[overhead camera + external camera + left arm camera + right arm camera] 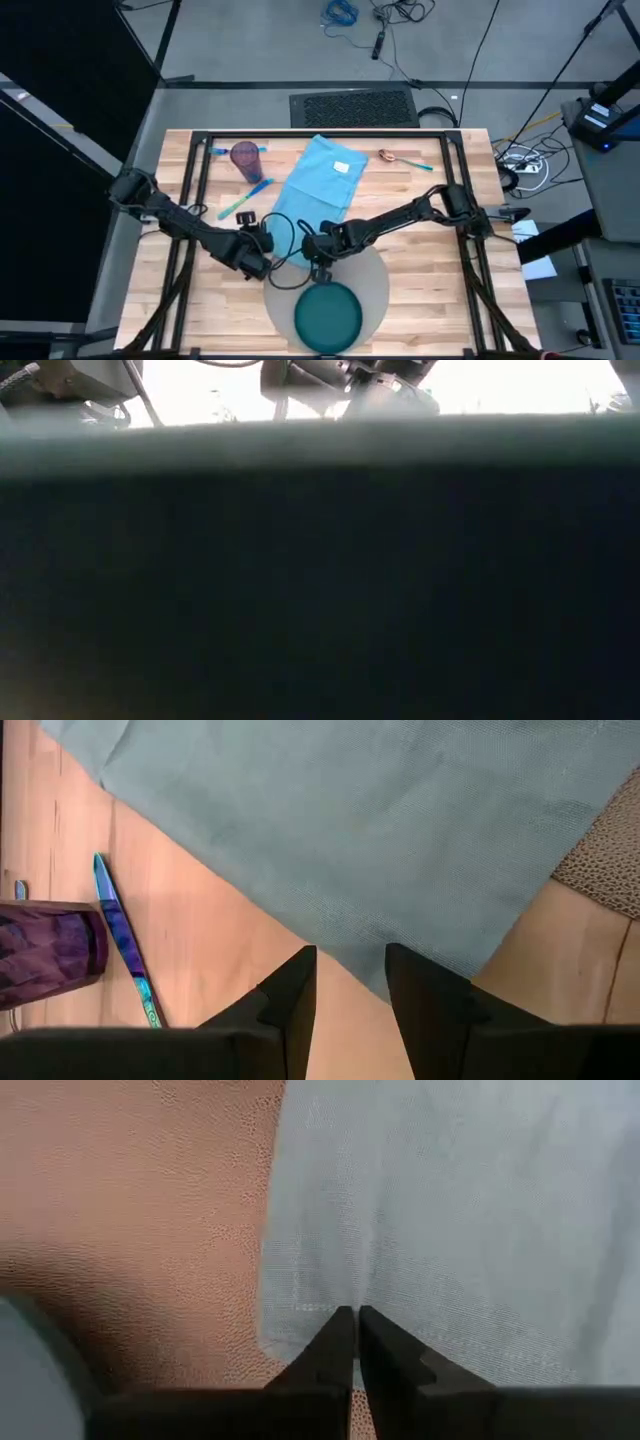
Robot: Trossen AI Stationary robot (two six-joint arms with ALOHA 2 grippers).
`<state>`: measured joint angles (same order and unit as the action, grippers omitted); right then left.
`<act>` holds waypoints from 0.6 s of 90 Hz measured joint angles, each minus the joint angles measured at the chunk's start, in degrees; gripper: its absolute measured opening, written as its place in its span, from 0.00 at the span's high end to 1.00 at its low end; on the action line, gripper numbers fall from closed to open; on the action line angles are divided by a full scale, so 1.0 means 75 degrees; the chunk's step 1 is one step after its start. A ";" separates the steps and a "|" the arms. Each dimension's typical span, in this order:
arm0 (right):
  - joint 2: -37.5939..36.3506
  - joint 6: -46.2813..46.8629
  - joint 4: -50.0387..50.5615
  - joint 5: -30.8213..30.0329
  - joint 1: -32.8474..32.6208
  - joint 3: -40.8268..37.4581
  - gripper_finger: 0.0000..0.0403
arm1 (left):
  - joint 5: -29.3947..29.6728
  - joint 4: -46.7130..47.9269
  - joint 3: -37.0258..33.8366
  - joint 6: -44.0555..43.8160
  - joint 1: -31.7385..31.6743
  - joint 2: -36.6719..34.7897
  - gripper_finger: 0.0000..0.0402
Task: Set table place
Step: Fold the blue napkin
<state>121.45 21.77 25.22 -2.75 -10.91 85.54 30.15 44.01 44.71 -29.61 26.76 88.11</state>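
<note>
currently my right gripper (354, 1342) pinched shut on the napkin (450, 1210) edge to reposition it; my left gripper (350, 982) waited open beside the placemat (380, 275).

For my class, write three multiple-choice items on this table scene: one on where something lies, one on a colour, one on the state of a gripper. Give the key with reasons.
1. Where does the dark teal round plate lie?
A. On the large round grey placemat
B. On the light blue cloth napkin
C. Beside the purple tumbler

2. What colour is the tumbler?
A. Green
B. Purple
C. White

3. How are the right gripper fingers?
A. Wide apart
B. Out of view
C. Pinched together on the napkin's edge

Key: 1 A, the high view shows the placemat ringing the plate. 2 B, high and left wrist views show it purple. 3 C, the right wrist view shows the fingers closed on the cloth; the left gripper stands open near the napkin's corner.
</note>
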 joint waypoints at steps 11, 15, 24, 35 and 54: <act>-0.0142 -0.0034 -0.0018 -0.0018 0.0004 0.0000 1.00 | 0.0000 0.0003 -0.0002 0.0000 0.0000 -0.0002 0.73; -0.0196 -0.0049 -0.0022 -0.0023 0.0004 0.0000 1.00 | 0.0000 0.0000 0.0000 0.0000 0.0000 -0.0001 0.73; -0.0230 -0.0052 -0.0052 -0.0026 0.0004 0.0000 1.00 | 0.0000 0.0001 0.0000 -0.0004 0.0000 0.0001 0.73; -0.0227 -0.0052 0.0026 -0.0025 0.0004 -0.0003 1.00 | 0.0000 0.0000 0.0000 -0.0015 0.0000 0.0001 0.73; -0.0227 -0.0052 0.0017 -0.0025 0.0004 -0.0003 1.00 | 0.0000 0.0000 0.0000 -0.0015 0.0000 0.0000 0.73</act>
<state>119.74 21.39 25.35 -2.94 -10.87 85.52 30.15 44.01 44.71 -29.71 26.76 88.11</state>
